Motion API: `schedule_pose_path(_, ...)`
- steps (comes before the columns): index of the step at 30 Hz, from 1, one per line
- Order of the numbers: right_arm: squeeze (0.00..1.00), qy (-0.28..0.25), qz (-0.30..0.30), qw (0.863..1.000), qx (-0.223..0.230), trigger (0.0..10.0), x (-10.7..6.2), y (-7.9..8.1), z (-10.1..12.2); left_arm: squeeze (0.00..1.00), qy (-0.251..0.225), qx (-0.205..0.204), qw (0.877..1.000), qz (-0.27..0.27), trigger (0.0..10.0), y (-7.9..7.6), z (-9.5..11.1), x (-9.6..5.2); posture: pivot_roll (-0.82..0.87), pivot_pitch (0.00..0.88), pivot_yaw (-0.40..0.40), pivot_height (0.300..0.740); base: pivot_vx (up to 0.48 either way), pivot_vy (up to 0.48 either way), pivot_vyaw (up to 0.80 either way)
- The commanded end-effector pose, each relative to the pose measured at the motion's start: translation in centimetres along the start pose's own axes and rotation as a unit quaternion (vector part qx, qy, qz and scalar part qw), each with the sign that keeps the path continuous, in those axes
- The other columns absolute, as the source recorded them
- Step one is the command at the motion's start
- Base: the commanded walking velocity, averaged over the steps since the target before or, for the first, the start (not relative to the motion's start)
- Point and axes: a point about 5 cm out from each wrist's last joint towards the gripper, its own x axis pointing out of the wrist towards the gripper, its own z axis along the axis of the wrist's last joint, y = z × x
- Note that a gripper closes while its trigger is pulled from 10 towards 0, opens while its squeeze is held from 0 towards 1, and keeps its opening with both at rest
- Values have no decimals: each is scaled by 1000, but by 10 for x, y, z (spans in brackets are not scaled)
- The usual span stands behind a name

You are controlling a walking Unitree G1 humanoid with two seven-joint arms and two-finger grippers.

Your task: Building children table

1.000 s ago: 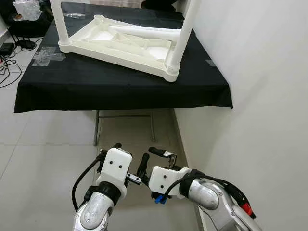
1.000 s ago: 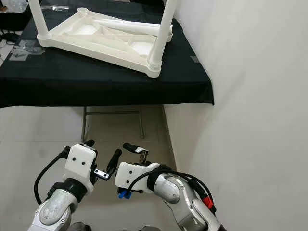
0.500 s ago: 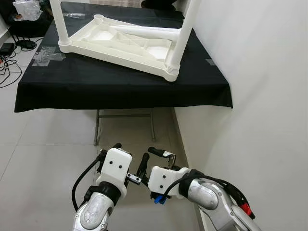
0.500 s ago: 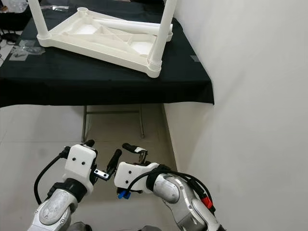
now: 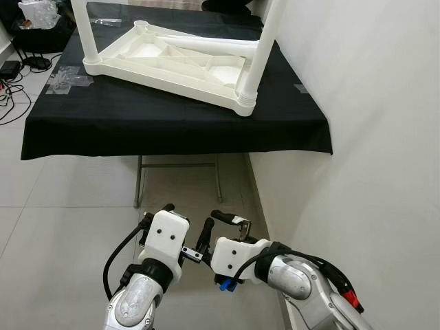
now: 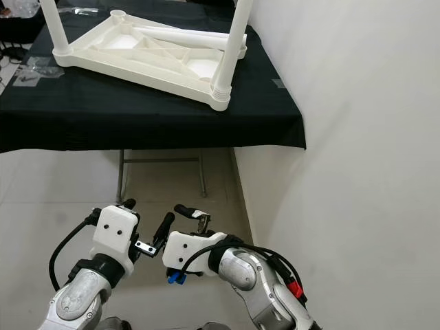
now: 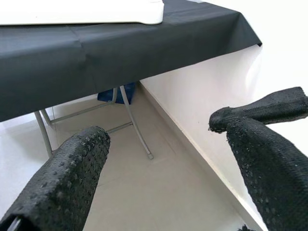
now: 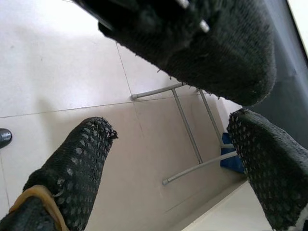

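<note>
White children table upside down on black cloth; no writing legible; left tool, right tool released

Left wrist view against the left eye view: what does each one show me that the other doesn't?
Left wrist view: a blue object under the table, seen between the open left tool's knobbly fingers. Left eye view: the upturned white children's table with two legs standing up. Shared: the black cloth, grey folding legs and white wall.
</note>
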Motion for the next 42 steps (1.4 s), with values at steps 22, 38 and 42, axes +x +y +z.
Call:
schedule_pose_path(22, 0, 27, -33, 998, -42, 10000, -1, -1, -5, 0, 8, 5, 1000, 8, 10000, 2, -6, 0, -55, 115, -125, 740, 0, 0, 0)
schedule_pose_path(38, 0, 91, -241, 966, 19, 10000, -6, -58, -15, 0, -4, 8, 1000, 28, 10000, 8, -1, 0, -46, 116, -122, 740, 0, 0, 0)
schedule_pose_path(42, 0, 82, -257, 950, 157, 10000, -2, -62, -17, 0, -5, 9, 999, 33, 10000, 9, -1, 0, -47, 118, -118, 740, 0, 0, 0)
